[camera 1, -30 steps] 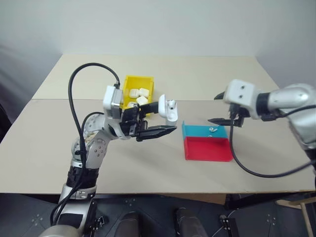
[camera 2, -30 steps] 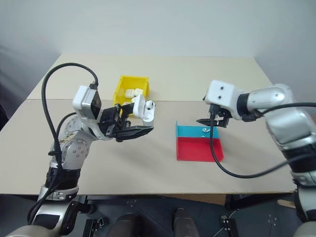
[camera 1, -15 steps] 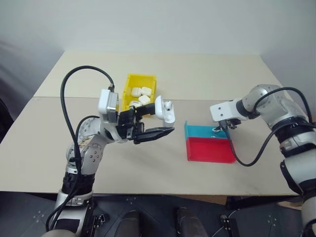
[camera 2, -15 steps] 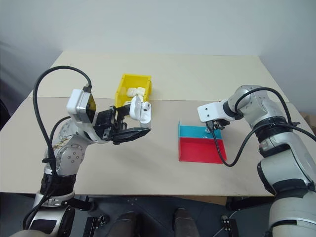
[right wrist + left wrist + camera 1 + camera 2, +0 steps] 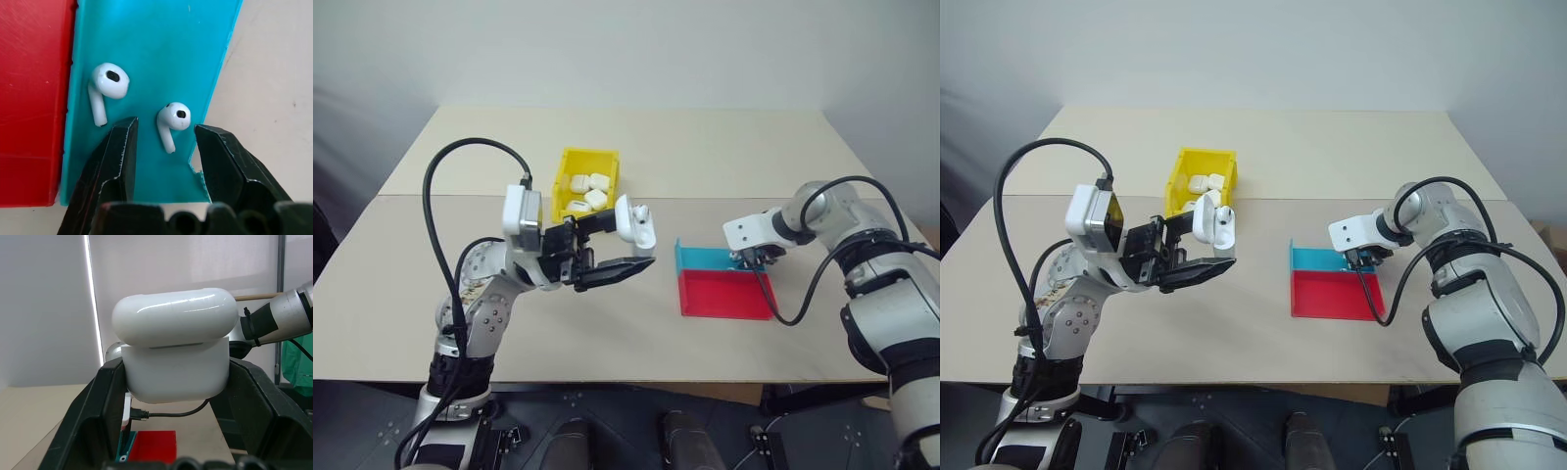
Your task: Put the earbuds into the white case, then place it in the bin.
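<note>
- The left gripper (image 5: 625, 242) is raised above the table (image 5: 607, 323), its fingers clamped on the sides of the white case (image 5: 173, 345); the jaws stand about as wide as the case.
- The case sits between the two black fingers (image 5: 90, 421), its lid standing open, with a dark line between lid and body in the left wrist view.
- The yellow bin (image 5: 585, 182) stands just behind this gripper, on the far side of it, with several white cases (image 5: 590, 191) inside.
- The right gripper (image 5: 164, 139) points down into the blue tray (image 5: 142, 49), jaws partly apart and holding nothing.
- One earbud (image 5: 173, 122) lies between the right fingertips, its stem toward the gripper, touching neither finger as far as I can tell.
- The other earbud (image 5: 105, 90) lies just outside one finger (image 5: 120, 152), on the red tray's side, also on the blue floor.
- The red tray (image 5: 724, 294) adjoins the blue one, on the side nearer the robot, close to the right gripper.
- The two grippers are well apart, and so are the held case and the earbuds.
</note>
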